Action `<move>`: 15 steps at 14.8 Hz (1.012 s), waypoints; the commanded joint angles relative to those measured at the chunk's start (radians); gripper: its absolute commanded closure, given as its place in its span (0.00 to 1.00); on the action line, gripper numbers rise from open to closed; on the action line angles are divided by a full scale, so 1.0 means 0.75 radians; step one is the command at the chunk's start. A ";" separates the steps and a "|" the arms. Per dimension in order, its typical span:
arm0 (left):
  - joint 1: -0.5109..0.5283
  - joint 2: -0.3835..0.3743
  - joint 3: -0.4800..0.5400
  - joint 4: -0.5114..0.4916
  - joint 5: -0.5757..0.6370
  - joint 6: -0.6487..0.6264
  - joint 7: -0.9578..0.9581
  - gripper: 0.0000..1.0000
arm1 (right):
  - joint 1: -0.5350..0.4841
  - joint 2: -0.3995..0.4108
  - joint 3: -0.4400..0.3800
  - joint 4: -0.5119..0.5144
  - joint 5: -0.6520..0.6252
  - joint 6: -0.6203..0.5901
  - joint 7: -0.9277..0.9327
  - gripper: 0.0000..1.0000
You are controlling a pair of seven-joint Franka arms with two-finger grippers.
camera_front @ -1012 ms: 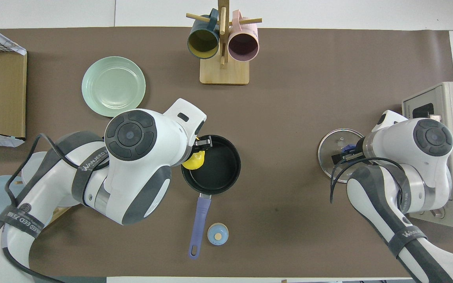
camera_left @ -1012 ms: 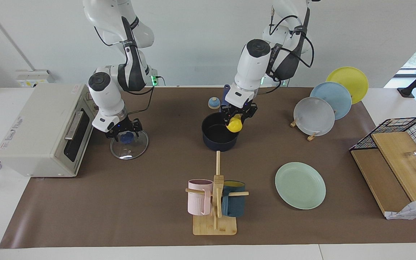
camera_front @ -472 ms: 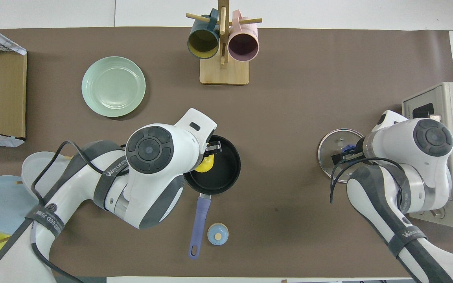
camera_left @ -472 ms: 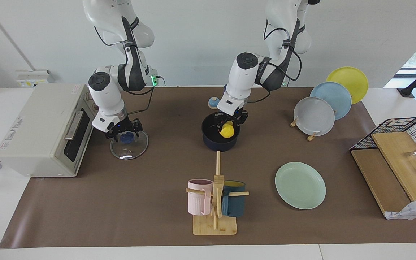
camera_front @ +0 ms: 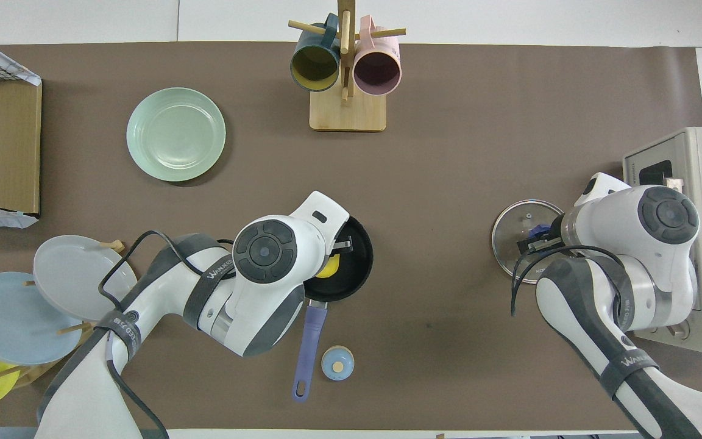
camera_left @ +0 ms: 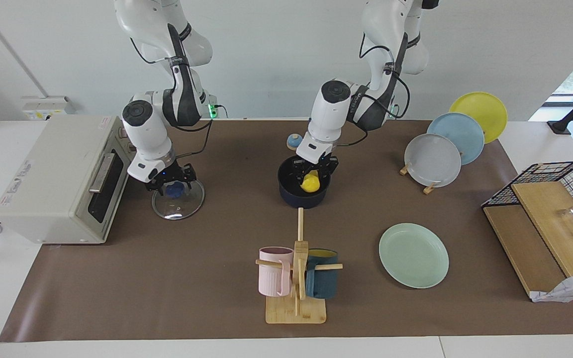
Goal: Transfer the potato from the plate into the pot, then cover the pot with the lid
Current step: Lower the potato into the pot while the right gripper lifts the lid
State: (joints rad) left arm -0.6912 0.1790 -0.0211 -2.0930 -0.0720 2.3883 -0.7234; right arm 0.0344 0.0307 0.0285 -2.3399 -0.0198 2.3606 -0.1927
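A brown mat (camera_left: 192, 278) covers my white table, with a pale wall at my back. On it: one pot, one lid, one potato, one loose plate, three racked plates, two mugs, one bell, one toaster oven.

My left gripper (camera_left: 312, 171) is over the mouth of the pot (camera_left: 294, 199), its fingers closed on the potato (camera_left: 310, 183), a smooth, lumpy, bright yellow oval held inside the rim; whether the potato touches the bottom I cannot tell. The pot is a round navy saucepan, black within, with one long straight blue handle (camera_front: 306, 350) pointing toward me.

My right gripper (camera_left: 166, 180) sits low over the lid (camera_left: 181, 204), fingers set around its blue knob (camera_left: 175, 189); whether they grip it I cannot tell. The lid is a clear glass disc with a metal rim, flat on the mat beside the boxy cream toaster oven (camera_left: 57, 176).

The round mint-green plate (camera_left: 414, 255) lies farther from me than the pot, toward my left arm's end.

Three plates, grey (camera_left: 432, 160), light blue (camera_left: 458, 135) and yellow (camera_left: 480, 110), stand on edge. A wooden mug tree (camera_left: 297, 278) carries a ribbed pink mug (camera_left: 274, 271) and a teal one (camera_left: 322, 279). A small blue bell (camera_front: 337, 363) sits beside the pot handle.
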 commanded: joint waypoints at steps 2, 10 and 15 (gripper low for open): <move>-0.040 -0.010 0.026 -0.060 0.014 0.068 -0.017 1.00 | -0.015 -0.002 0.003 -0.003 0.028 -0.012 -0.064 0.48; -0.066 0.013 0.026 -0.087 0.057 0.080 -0.009 0.49 | 0.081 0.082 0.019 0.413 0.024 -0.451 -0.038 0.63; -0.064 0.005 0.026 -0.075 0.057 0.055 -0.005 0.02 | 0.165 0.104 0.021 0.502 0.010 -0.540 0.061 0.99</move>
State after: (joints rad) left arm -0.7292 0.1959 -0.0213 -2.1342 -0.0485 2.4386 -0.7234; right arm 0.1541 0.0843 0.0441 -1.9961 -0.0197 1.9780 -0.1560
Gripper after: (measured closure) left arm 0.070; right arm 0.335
